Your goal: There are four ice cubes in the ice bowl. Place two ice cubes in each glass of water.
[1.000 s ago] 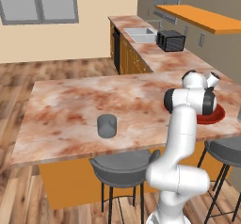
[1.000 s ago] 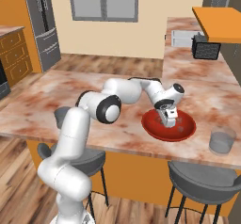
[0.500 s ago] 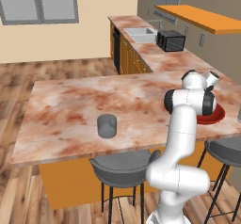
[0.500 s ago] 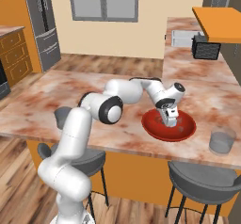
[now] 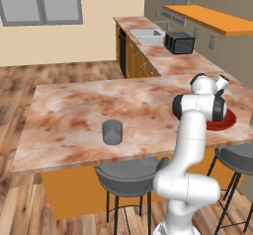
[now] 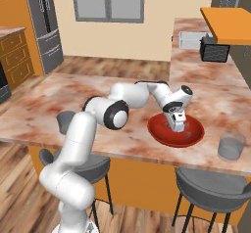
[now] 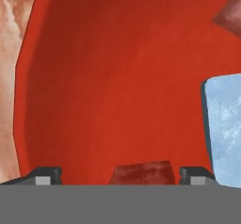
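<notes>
Marble island counter [image 6: 44, 114] carries the red ice bowl [image 6: 158, 134], where the gripper [image 6: 178, 127] hangs spread wide and empty with one ice cube [image 7: 225, 129] right of its fingertips; closing off-centre risks knocking it aside.

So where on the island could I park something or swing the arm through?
Bare counter runs wide between the left glass and the ice bowl, and behind both toward the far edge. It's tight at the bowl, where the open gripper sits low inside, and in the strip between it and the right glass.
</notes>
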